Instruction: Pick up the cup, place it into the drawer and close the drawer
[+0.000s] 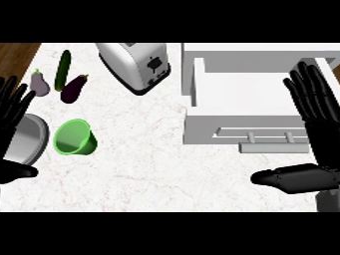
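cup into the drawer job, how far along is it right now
Done: only that the white drawer already stands open. In hand: nothing; the left hand and right hand are both open, fingers up, holding nothing. Left: all of it. The green cup stands upright on the counter, beside a metal bowl, and the drawer has yet to be closed.

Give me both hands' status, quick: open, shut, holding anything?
Left hand: open, fingers straight, holding nothing; the green cup stands apart on the counter.
Right hand: open, fingers straight, holding nothing, over the open drawer.
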